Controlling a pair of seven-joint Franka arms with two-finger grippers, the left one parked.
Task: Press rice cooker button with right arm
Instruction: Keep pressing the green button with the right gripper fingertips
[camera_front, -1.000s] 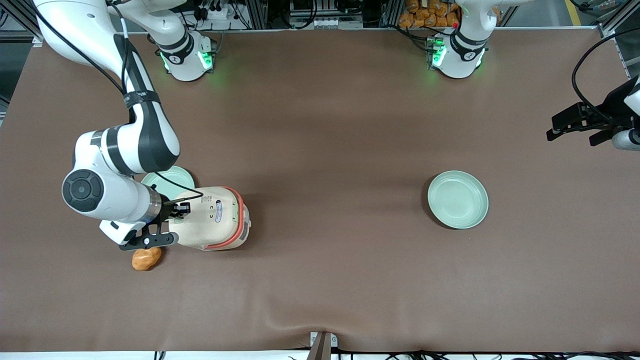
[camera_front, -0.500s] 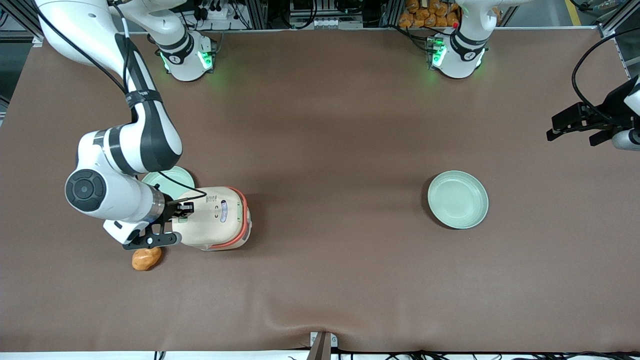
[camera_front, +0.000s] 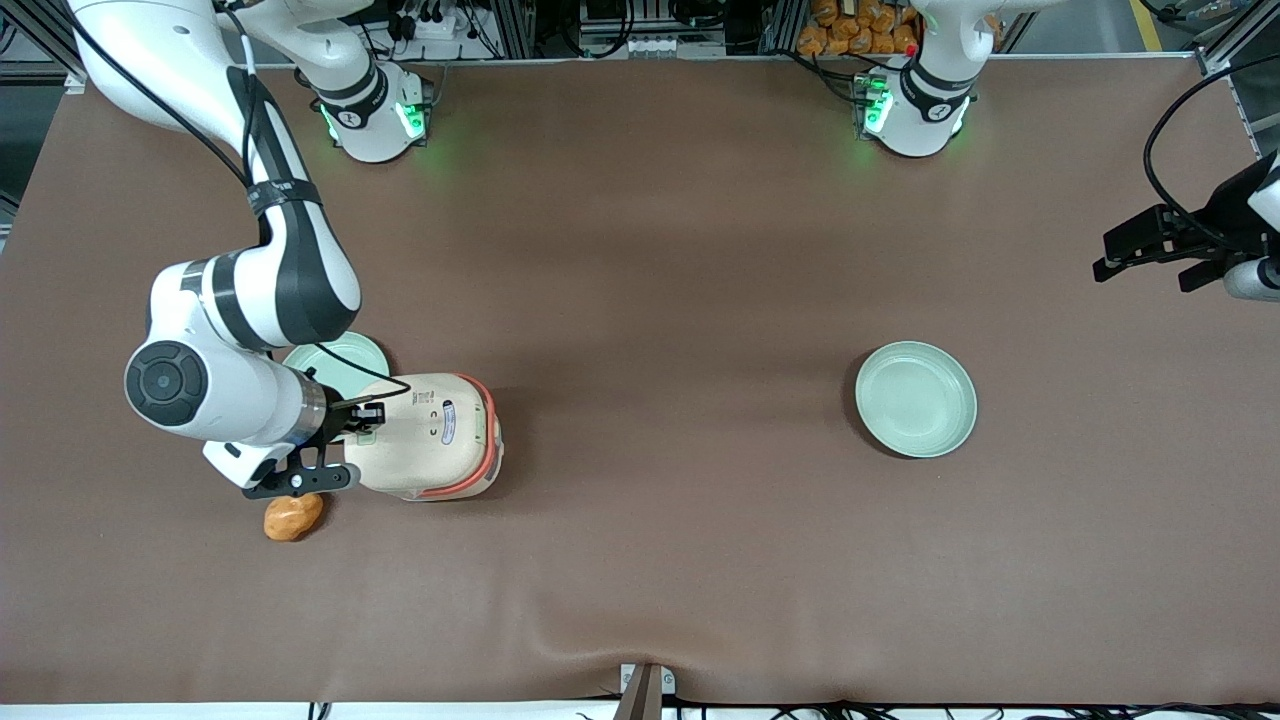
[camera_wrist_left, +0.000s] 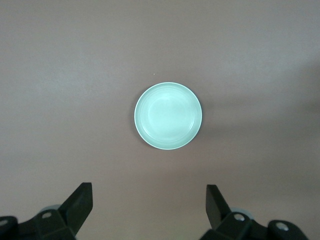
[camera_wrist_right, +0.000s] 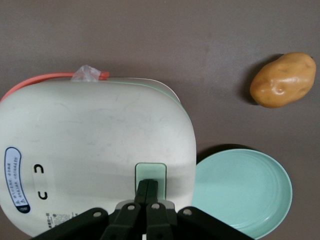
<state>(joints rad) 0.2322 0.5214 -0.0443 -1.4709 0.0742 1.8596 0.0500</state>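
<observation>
The rice cooker (camera_front: 435, 437), with cream lid, coral-red band and pale green body, stands toward the working arm's end of the table. In the right wrist view its lid (camera_wrist_right: 95, 145) fills much of the frame. The small mint-green button (camera_wrist_right: 151, 171) sits at the lid's edge. My right arm (camera_front: 245, 300) reaches down beside the cooker. Its gripper (camera_front: 366, 419) is shut, and in the right wrist view its closed tips (camera_wrist_right: 148, 184) rest over the button. In the front view the gripper hides most of the button.
A pale green plate (camera_front: 338, 360) lies right beside the cooker, farther from the front camera; it also shows in the right wrist view (camera_wrist_right: 245, 195). A potato (camera_front: 293, 517) (camera_wrist_right: 283, 80) lies nearer the camera, under the wrist. Another plate (camera_front: 915, 399) (camera_wrist_left: 168, 116) lies toward the parked arm's end.
The cooker's lid has moved a little under the gripper's push. The arm then eased back slightly. The gripper stays shut at the button.
</observation>
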